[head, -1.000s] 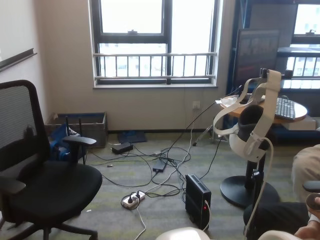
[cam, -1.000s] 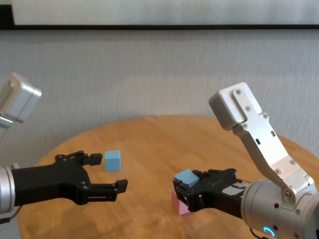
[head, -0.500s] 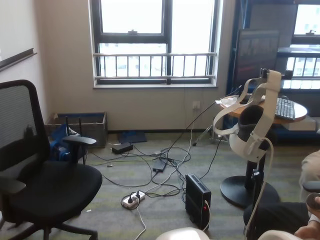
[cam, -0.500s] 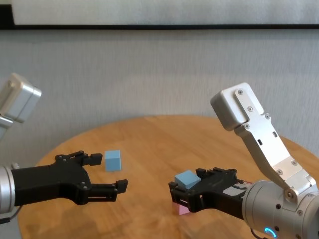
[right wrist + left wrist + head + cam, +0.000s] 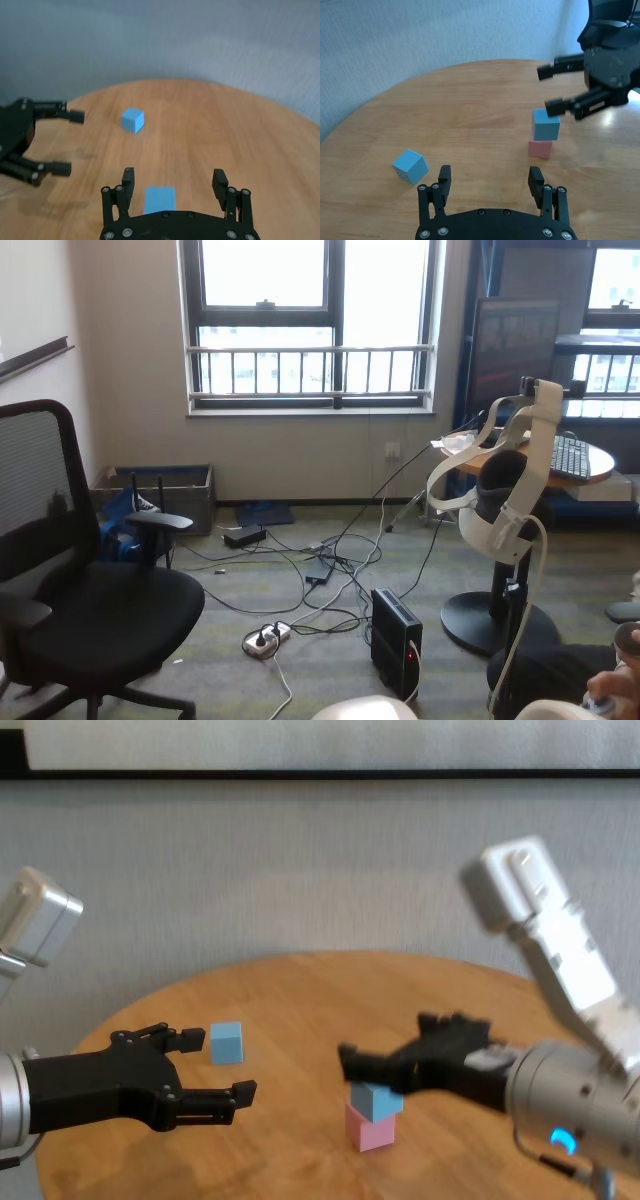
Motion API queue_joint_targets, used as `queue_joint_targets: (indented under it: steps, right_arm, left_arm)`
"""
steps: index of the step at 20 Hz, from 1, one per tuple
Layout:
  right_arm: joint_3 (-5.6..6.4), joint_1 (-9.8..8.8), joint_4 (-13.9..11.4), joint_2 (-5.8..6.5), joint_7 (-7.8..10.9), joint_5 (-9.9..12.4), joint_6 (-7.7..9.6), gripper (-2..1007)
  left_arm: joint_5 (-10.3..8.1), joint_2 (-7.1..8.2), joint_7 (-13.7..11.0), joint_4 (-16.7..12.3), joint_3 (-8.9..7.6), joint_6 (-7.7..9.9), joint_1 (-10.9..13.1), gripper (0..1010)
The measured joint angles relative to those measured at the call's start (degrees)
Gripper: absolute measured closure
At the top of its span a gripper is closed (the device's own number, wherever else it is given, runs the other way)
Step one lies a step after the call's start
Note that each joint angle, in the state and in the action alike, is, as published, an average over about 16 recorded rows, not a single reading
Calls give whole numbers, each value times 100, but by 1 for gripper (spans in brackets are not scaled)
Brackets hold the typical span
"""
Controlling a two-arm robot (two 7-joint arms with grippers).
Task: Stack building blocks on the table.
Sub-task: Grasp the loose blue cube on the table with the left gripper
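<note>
Item: counter [image 5: 300,1010]. Round, warm orange-brown wood grain, set before a pale grey wall. It carries all three blocks.

Item: pink block [image 5: 369,1128]. Pale pink cube resting on the counter, toward my right side. It forms the base of a two-block stack; in the left wrist view it shows at [image 5: 540,149].

Item: blue block, stacked [image 5: 377,1101]. Light blue cube sitting on top of the pink block, turned slightly askew so its edges do not line up with those beneath. Also seen at [image 5: 545,124] and, from above, at [image 5: 160,199].

Item: blue block, loose [image 5: 227,1042]. Light blue cube lying alone on the counter, well apart from the stack, on my left side. Also at [image 5: 410,166] and [image 5: 133,120].

Item: my right pincer [image 5: 372,1065]. Black, fingers spread wide, holding nothing. It hangs just above the stacked blue block and looks clear of it; the left wrist view shows one finger tip [image 5: 555,106] close by that block's upper corner.

Item: my left pincer [image 5: 212,1065]. Black, fingers spread wide, holding nothing. It hovers over the counter near its near-left edge, with the loose blue block just past the fingertips.

Item: head view. It faces a room with a black office chair [image 5: 70,590], a window [image 5: 310,320] and cables on the floor; none of the blocks appear there.
</note>
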Motion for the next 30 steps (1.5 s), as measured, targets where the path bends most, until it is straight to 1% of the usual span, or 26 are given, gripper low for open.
queue_joint_targets:
  steps: [3,7,11,16,19,22,30]
  right_arm:
    - [143,60,-23,19,-52,112,-34,50]
    - [369,209,86,50,-155,245,-70,10]
    - [581,409,347,87,-294,306,-101,0]
    - [763,636,732,128,-417,300,-115,0]
    - [828,724,892,149,-457,285,-121,0]
    - [859,771,979,162,-477,269,-123,0]
    - [855,774,987,167,-477,257,-123,0]
  left_arm:
    - [0,0,0,0,0,0,0,10]
    - [0,0,0,0,0,0,0,10]
    - [0,0,0,0,0,0,0,10]
    - [0,-1,-1,1,0,0,-1,10]
    - [1,-6,1,7,1,-2,-5,10]
    - [7,-21,8,22,2,-7,-17,10]
    - [26,-120,27,141,13,29,-117,10]
